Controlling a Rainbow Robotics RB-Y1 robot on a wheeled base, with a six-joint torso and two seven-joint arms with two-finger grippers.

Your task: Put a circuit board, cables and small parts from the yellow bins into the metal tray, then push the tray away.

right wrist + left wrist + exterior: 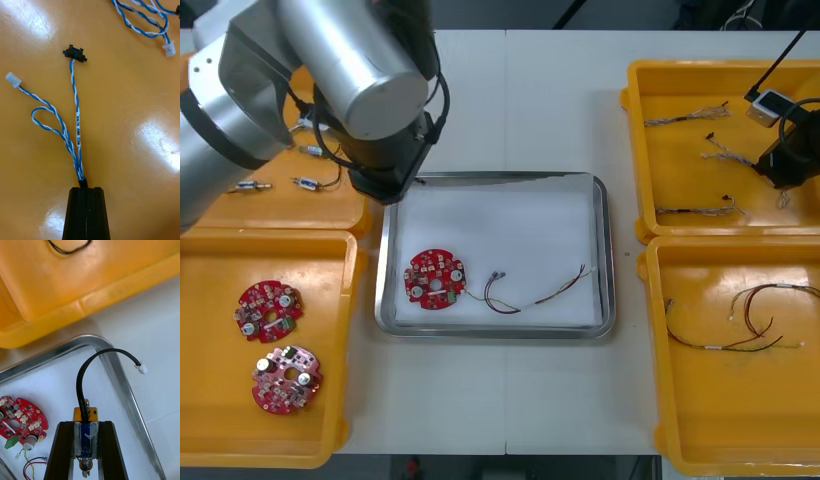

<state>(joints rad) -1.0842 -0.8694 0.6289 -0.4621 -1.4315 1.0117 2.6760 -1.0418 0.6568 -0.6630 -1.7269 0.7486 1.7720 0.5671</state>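
Small metal part [86, 435] is sitting clamped lengthwise in the left gripper [86, 424] above the metal tray [116, 367] near its corner, black cable [80, 378] arching over the rim. Bare white tray lining is lying beside the circuit board [22, 420]. Right gripper [86, 189] is pinching a twisted blue and white cable [76, 112] inside a yellow bin [131, 93].

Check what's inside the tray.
A red circuit board and a red and yellow cable. The left arm hides the tray's far left corner, where the left gripper holds a small metal part.
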